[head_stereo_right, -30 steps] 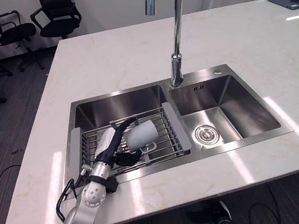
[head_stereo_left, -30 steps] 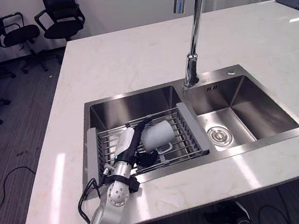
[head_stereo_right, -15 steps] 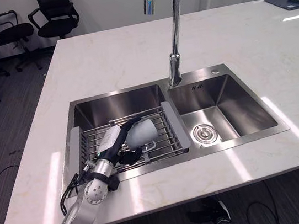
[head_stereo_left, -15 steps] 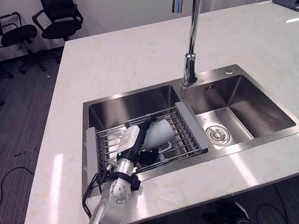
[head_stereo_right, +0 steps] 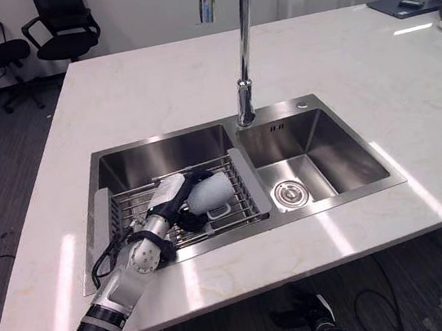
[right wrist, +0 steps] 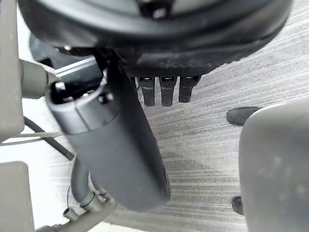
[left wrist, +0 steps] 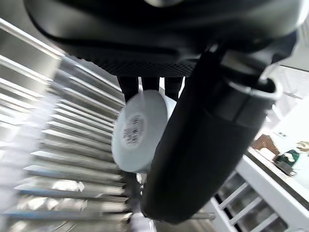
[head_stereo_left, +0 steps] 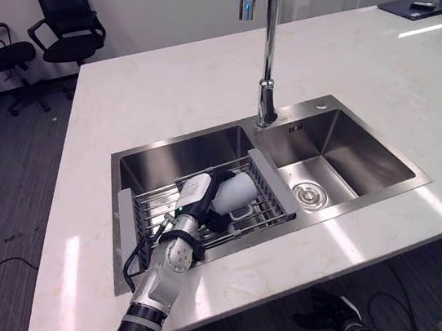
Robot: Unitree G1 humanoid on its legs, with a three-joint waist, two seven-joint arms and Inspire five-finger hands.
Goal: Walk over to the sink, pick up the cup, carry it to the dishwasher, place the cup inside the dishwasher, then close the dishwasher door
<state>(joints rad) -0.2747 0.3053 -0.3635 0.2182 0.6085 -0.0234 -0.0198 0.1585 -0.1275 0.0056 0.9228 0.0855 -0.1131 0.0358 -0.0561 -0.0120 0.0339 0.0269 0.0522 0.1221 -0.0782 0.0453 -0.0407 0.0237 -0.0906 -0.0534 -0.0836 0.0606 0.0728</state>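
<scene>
Left hand (head_stereo_left: 197,192) closing round the cup (head_stereo_left: 238,193) in the sink's (head_stereo_left: 178,153) left basin.
Fingers (head_stereo_right: 198,173) curve over the cup and the thumb (head_stereo_right: 189,220) sits under it; whether they touch is hidden by the hand's own bulk. The cup lies on its side on the wire rack (head_stereo_left: 152,215) with its handle low, and its labelled base shows past the thumb in the left wrist view. Its mouth cannot be made out. The rack spans the left basin, with the cup at its right end near the divider. The right basin has a drain (head_stereo_left: 311,194) in its floor. The faucet (head_stereo_left: 265,60) rises behind the divider, its top cut off. The right hand (right wrist: 120,154) hangs over striped floor (right wrist: 207,140).
</scene>
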